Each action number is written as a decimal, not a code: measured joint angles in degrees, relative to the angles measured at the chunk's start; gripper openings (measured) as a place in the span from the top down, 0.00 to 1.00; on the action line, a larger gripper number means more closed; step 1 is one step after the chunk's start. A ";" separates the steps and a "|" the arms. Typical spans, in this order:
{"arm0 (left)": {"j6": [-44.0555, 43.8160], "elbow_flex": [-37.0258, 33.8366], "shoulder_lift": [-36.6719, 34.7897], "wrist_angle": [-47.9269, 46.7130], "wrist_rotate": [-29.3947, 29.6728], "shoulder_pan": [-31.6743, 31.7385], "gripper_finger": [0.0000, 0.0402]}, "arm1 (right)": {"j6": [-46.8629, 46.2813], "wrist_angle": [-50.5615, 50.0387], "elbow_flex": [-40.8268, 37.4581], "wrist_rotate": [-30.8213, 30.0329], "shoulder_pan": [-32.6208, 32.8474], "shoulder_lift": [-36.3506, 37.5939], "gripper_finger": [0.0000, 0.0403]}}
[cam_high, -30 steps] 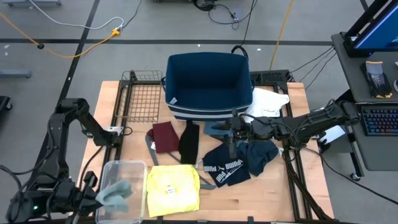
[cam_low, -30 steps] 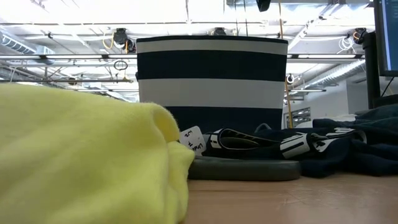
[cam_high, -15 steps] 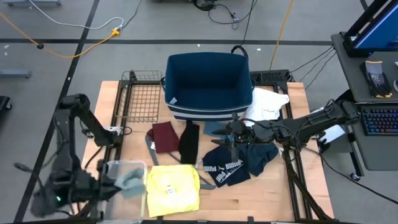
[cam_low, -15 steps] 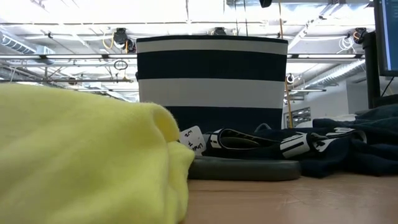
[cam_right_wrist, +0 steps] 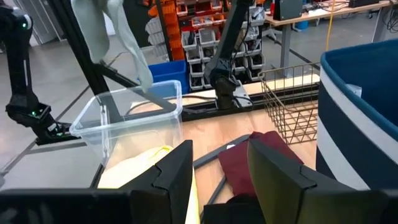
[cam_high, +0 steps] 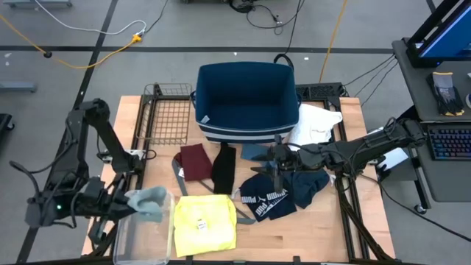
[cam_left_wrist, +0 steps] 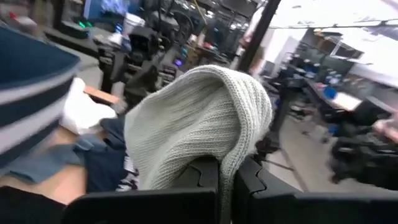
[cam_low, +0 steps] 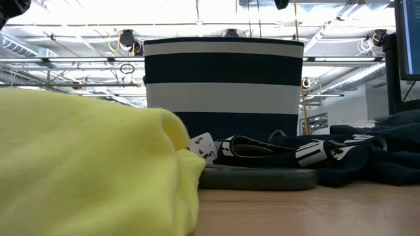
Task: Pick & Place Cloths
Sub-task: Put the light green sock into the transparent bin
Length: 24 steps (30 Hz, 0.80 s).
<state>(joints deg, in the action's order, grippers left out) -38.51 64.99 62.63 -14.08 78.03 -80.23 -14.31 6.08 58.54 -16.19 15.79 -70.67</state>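
Left tool (cam_high: pixel 124 202) at 8 o'clock over worktop (cam_high: pixel 309 235), clamped on ribbed grey knit cloth (cam_high: pixel 147 201), draped above clear plastic bin (cam_high: pixel 140 239). Right tool (cam_high: pixel 275 156) at centre, fingers partly apart, empty, over navy lettered fabric (cam_high: pixel 266 201). Yellow T-shirt (cam_high: pixel 204 224) flat at 6; maroon piece (cam_high: pixel 196 161), black piece (cam_high: pixel 224 167) nearby. Striped navy fabric basket (cam_high: pixel 247 99) at 12. Wooden worktop; workshop behind.
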 joint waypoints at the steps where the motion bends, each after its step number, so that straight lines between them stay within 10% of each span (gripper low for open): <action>1: -2.29 0.00 -0.59 -1.22 -1.18 0.16 1.00 | 0.00 -0.24 0.00 0.00 0.02 0.00 0.64; 8: -26.09 0.07 -3.55 -16.82 -17.01 2.79 1.00 | 0.00 -0.59 0.00 0.00 0.02 0.00 0.64; 14: -59.21 0.07 -4.25 -36.93 -42.71 6.62 1.00 | -0.01 -0.59 0.00 -0.09 0.02 0.00 0.64; 24: -73.40 0.13 -2.30 -42.15 -59.88 7.42 1.00 | -1.39 -0.54 -0.02 -0.22 0.02 0.00 0.64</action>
<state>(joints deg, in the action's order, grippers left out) -111.91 65.12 60.33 -56.24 18.15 -72.81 -15.70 5.54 58.52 -16.40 15.81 -70.67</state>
